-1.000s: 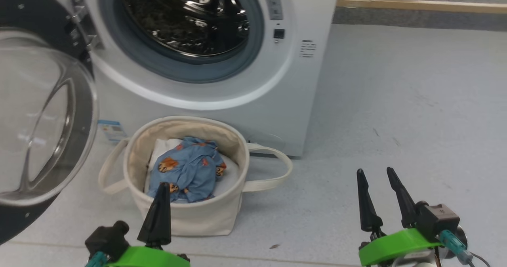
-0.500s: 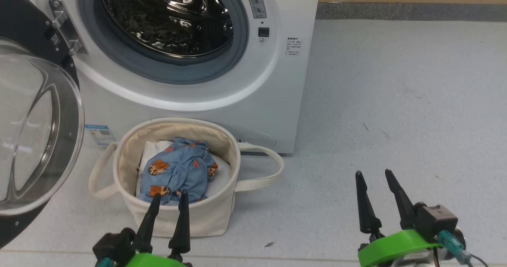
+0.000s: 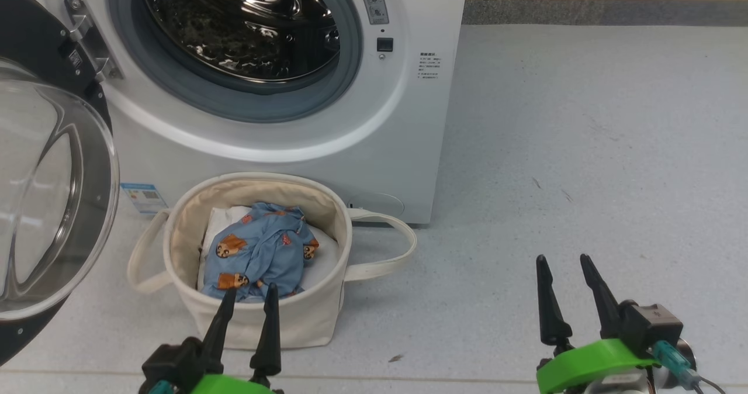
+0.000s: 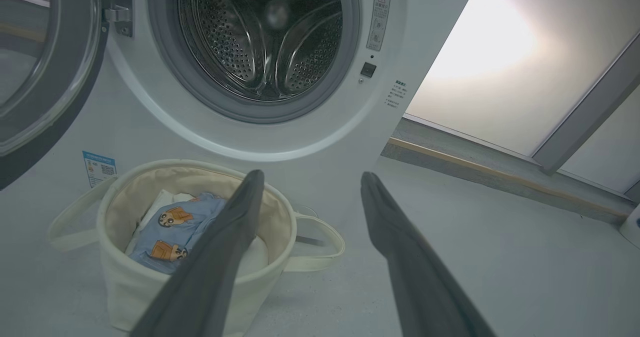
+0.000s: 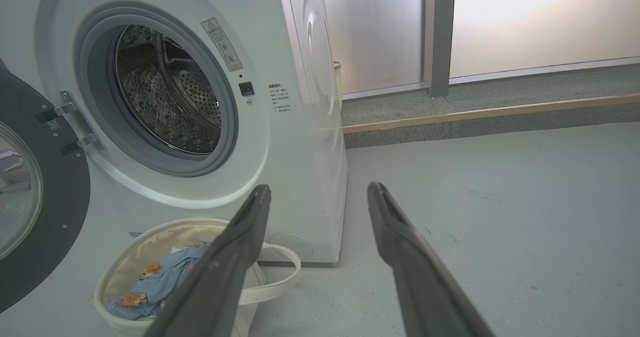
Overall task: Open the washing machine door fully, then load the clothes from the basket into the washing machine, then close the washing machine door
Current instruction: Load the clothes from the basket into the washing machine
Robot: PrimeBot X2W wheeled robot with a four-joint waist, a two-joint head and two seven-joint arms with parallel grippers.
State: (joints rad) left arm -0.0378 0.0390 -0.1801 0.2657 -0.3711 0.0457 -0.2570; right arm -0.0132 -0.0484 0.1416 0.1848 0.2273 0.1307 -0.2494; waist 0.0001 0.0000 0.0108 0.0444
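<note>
My left hand [image 3: 250, 290], fingers just spread and grasping nothing, is pointing toward the light-blue bear-print garment [image 3: 260, 253] in the round cream canvas basket [image 3: 280, 324], readying the pick.

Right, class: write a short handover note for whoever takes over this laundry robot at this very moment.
Left gripper: open, empty, poised just in front of the round cream canvas basket.
Right gripper: open, empty, above the grey floor.
Big white front-loading washing machine: its black-rimmed round glass door stands swung wide.
Light-blue bear-print garment: lying in the basket.
Done: door opened. Left: load garment, close door.
</note>
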